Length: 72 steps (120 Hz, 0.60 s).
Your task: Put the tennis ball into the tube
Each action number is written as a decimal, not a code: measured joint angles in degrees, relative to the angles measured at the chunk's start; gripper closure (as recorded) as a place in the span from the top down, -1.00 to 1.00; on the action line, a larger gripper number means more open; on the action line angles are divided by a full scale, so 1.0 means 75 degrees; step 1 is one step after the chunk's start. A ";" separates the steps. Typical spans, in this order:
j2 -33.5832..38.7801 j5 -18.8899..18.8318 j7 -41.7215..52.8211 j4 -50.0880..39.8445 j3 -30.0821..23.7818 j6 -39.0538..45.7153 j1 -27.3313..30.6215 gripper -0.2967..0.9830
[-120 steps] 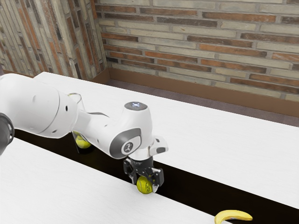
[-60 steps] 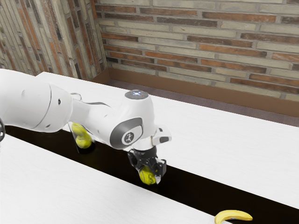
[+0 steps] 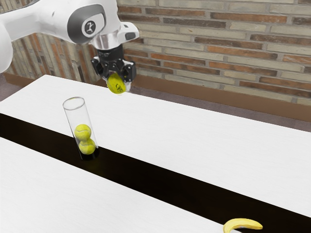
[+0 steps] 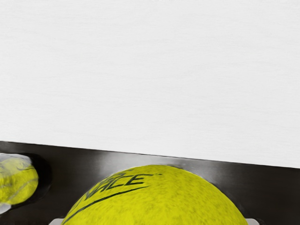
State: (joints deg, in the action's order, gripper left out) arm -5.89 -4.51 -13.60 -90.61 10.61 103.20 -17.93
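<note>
So from where I stood, this one looked past the halfway mark. The pickup part was done: the hand [image 3: 118, 82] had the tennis ball [image 3: 116, 84] pinched between its fingers, up in the air in the upper left of the frame, well clear of the tabletop [image 3: 184, 141]. The wrist view backed that up, with the ball big at the lower edge and a pale bit of fingertip peeking out on either side of it. Looked like a decent grip to me.

What wasn't done was the actual point of the job. The clear tube [image 3: 77, 115] stood on the dark strip [image 3: 146, 178] over at the left of the frame, leaning a little in that view, open rim up. It had two balls in it, the lower ball [image 3: 87, 147] near the bottom and the upper ball [image 3: 83, 132] sitting on it, with room above them. The held ball was outside, higher than the rim and off to its right, so no contact there.

What was left, I reckoned: get over the opening, line up, lower a bit, let go. Lining up seemed like the fussy bit, since a clipped rim could've tipped the tube. The banana [image 3: 245, 223] at the bottom right wasn't in anybody's way.
</note>
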 joint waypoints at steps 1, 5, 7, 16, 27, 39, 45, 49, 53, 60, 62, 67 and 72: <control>0.0001 0.0000 0.0016 0.0035 0.0000 -0.0062 0.0071 0.07; 0.0003 0.0005 0.0082 0.0130 0.0001 -0.0287 0.0352 0.07; 0.0000 0.0018 0.0117 0.0160 0.0002 -0.0386 0.0486 0.07; -0.0036 0.0179 0.0291 0.0221 -0.0047 -0.0746 0.1124 0.07; -0.0111 0.0385 0.0532 0.0245 -0.0283 -0.1038 0.1900 0.07; -0.0229 0.0515 0.0806 0.0306 -0.0849 -0.1237 0.2836 0.07; -0.0257 0.0550 0.0935 0.0331 -0.1055 -0.1305 0.3163 0.08; -0.0288 0.0567 0.1017 0.0343 -0.1120 -0.1342 0.3286 0.08; -0.0351 0.0583 0.1096 0.0369 -0.1149 -0.1372 0.3362 0.08; -0.0455 0.0602 0.1233 0.0454 -0.1167 -0.1414 0.3479 0.08; -0.0500 0.0607 0.1270 0.0497 -0.1175 -0.1424 0.3518 0.08; -0.0637 0.0625 0.1360 0.0623 -0.1185 -0.1445 0.3625 0.09; -0.0750 0.0656 0.1446 0.0692 -0.1189 -0.1462 0.3727 0.09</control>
State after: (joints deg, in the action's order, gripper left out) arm -11.51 0.41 -2.75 -85.42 1.69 92.24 10.02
